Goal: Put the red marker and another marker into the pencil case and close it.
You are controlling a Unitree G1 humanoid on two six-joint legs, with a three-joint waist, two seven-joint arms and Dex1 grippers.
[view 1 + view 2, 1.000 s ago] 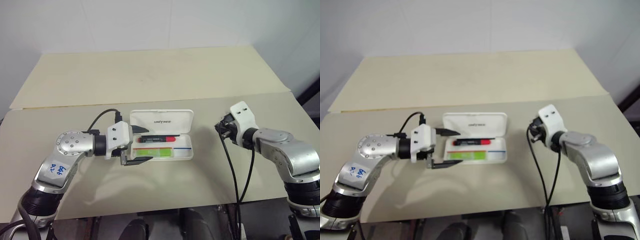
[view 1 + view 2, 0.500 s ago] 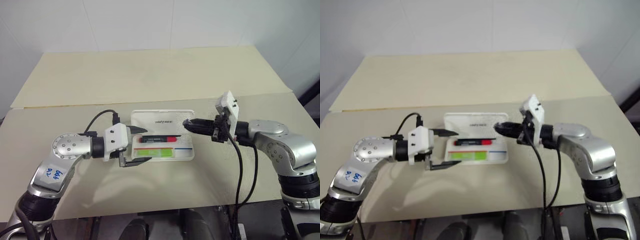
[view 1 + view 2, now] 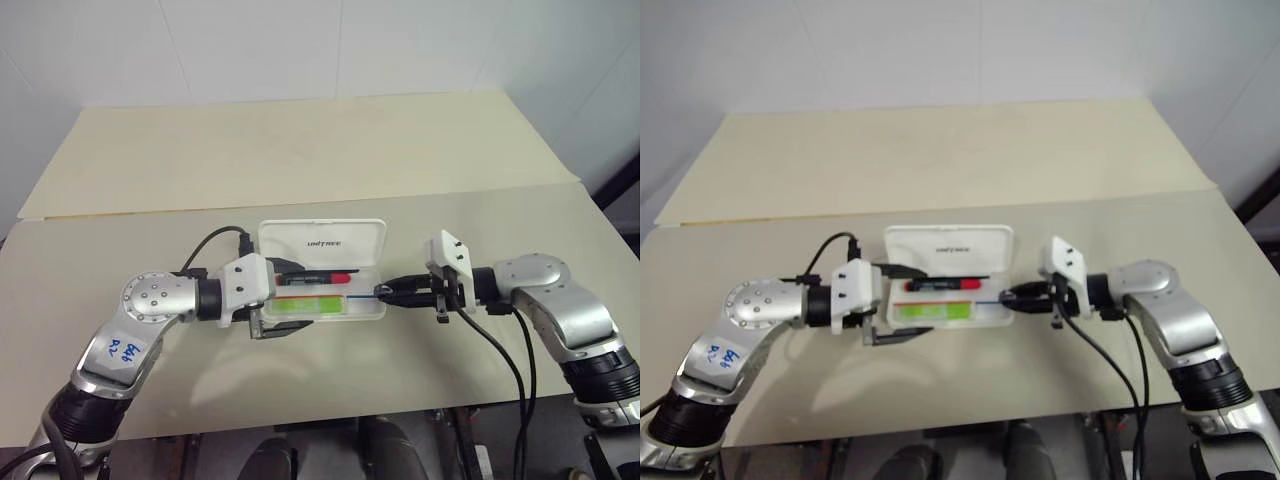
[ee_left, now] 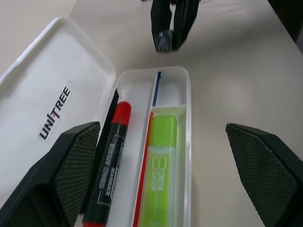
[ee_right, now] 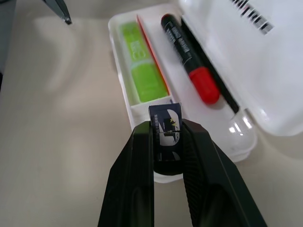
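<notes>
- Right gripper (image 3: 392,291): fingers closed on a small dark blue object (image 5: 165,125), tip at the right end of the pencil case (image 3: 372,308).
- Left gripper (image 3: 283,298): fingers spread wide, empty, straddling the case's left end.
- Pencil case: on the tabletop (image 3: 300,160), lid (image 3: 322,242) open and propped up at the back.
- Red marker (image 3: 318,277): in the rear channel.
- Lime-green marker (image 3: 306,305): in the front channel.
- Black cables (image 3: 500,345): trail from the right wrist over the tabletop's near edge.
</notes>
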